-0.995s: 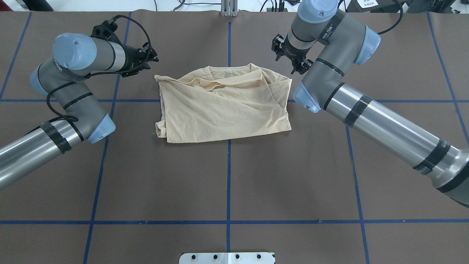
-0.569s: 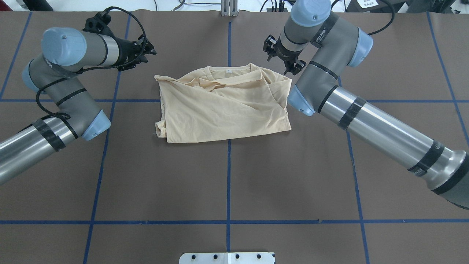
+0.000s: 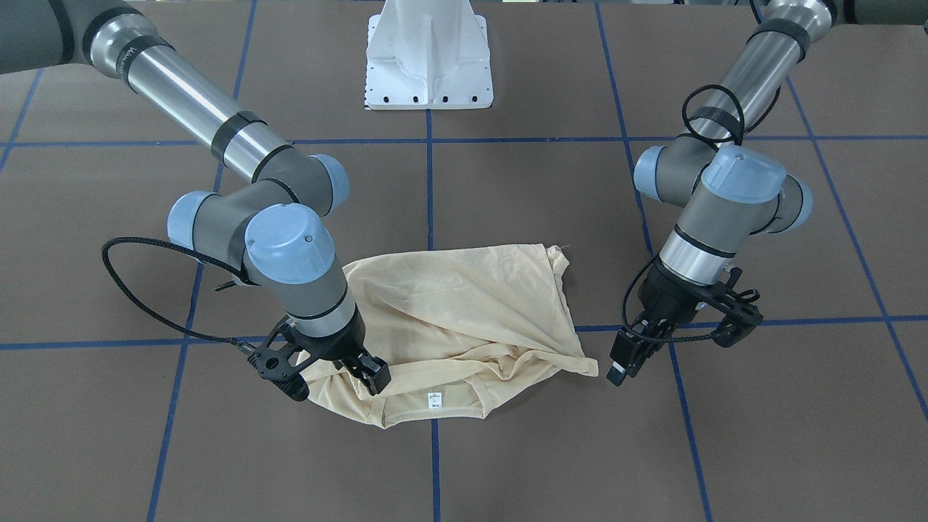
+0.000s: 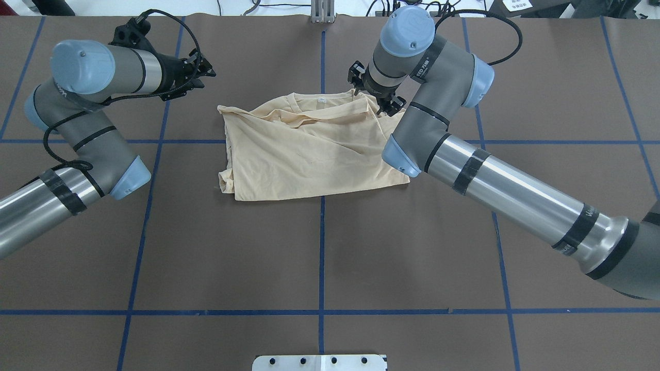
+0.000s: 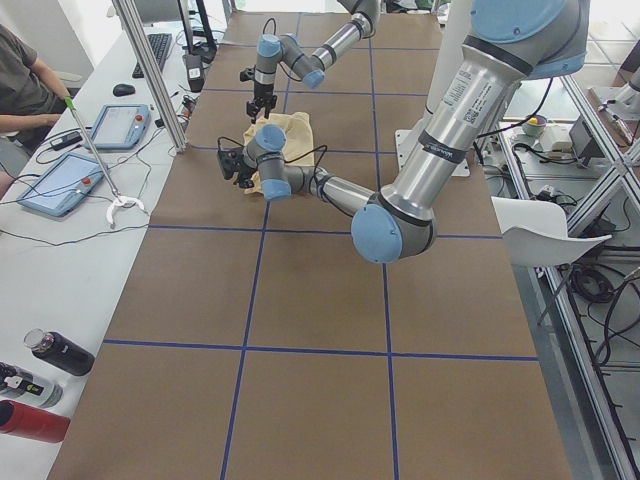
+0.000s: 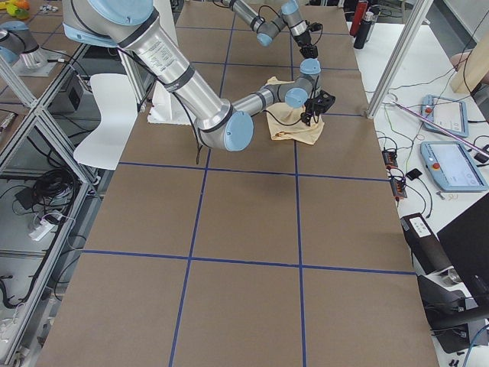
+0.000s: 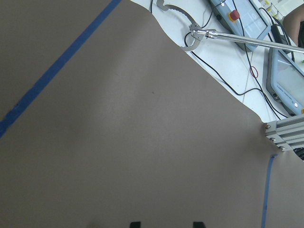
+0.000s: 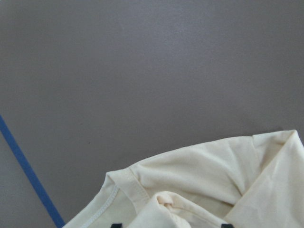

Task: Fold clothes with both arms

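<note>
The clothes are one cream shirt, folded to a rough rectangle on the brown table mat, its collar and white neck label on the far side. The shirt also shows from the front. My right gripper hangs open just above the shirt's far right shoulder, and in the front view the right gripper is over that corner. The right wrist view shows the collar seam between the spread fingertips. My left gripper is open over bare mat, left of the shirt and apart from it.
The white pedestal base stands at the near edge. Blue tape lines grid the mat. Beyond the far edge is a side table with teach pendants, a seated person, bottles and an aluminium post.
The right arm swung left, carrying its gripper from beside the shirt's right edge to above the far right shoulder. The left gripper drifted slightly left and farther away.
</note>
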You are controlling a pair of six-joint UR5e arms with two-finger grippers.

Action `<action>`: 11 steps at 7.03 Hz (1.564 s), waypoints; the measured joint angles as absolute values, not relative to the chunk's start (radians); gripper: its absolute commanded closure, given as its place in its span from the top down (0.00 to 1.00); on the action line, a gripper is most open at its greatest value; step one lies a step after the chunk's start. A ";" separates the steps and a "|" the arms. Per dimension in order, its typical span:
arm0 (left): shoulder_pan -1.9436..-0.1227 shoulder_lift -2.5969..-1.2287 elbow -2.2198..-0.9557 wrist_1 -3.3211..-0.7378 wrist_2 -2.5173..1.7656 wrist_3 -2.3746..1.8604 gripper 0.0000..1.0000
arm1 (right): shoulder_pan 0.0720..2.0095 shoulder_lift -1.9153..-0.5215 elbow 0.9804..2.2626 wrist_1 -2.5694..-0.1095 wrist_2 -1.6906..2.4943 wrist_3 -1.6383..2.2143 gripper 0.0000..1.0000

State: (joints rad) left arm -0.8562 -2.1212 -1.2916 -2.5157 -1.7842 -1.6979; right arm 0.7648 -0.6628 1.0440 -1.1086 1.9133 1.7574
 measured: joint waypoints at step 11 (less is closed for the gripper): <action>-0.853 -2.089 -1.288 -2.517 -1.757 -1.696 0.47 | 0.763 -0.661 1.044 -1.095 1.900 1.754 0.00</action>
State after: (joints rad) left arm -0.8534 -2.0891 -1.2881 -2.5171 -1.7565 -1.6961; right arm 0.7629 -0.6614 1.0437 -1.0947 1.8997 1.7543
